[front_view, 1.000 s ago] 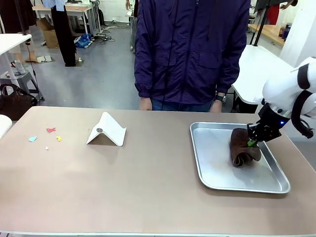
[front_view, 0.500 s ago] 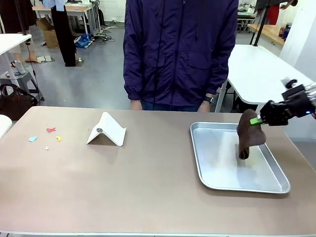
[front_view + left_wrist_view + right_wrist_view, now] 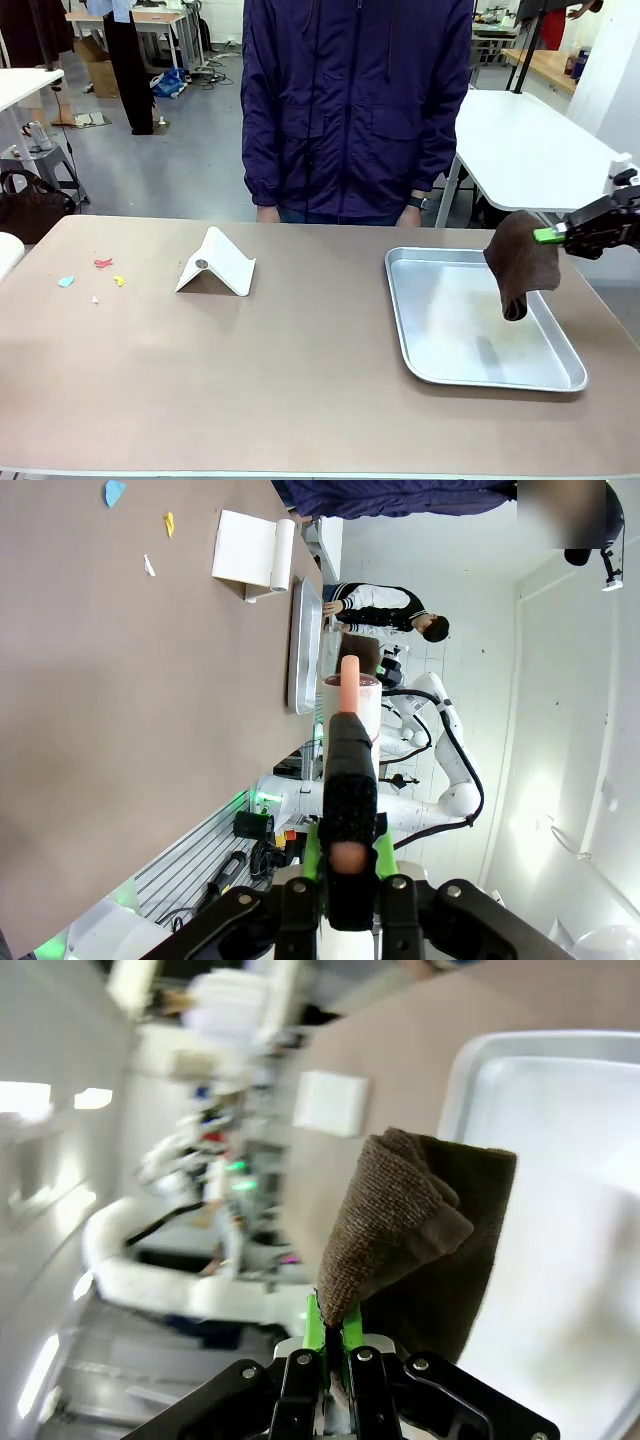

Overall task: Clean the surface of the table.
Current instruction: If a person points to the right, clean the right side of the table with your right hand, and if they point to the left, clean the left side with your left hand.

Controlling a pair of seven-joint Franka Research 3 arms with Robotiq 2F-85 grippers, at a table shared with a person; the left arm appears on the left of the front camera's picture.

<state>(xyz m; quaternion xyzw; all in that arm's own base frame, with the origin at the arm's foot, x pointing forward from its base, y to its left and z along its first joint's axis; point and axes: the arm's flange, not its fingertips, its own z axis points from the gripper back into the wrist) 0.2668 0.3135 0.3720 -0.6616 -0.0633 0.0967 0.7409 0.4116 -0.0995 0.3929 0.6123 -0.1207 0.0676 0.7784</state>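
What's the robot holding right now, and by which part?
The right claw pinches the brown cloth by a fold at its upper edge; it hangs over the metal tray.

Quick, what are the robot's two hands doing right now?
Left gripper: closed.
Right gripper: closed on the brown cloth, held above the tray.

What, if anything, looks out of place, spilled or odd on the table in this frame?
A few small coloured scraps lie scattered near the left end of the table, loose litter on its top. Nothing looks spilled or damaged. The brown cloth dangling above the silver tray is pinched in the right gripper, not dropped.
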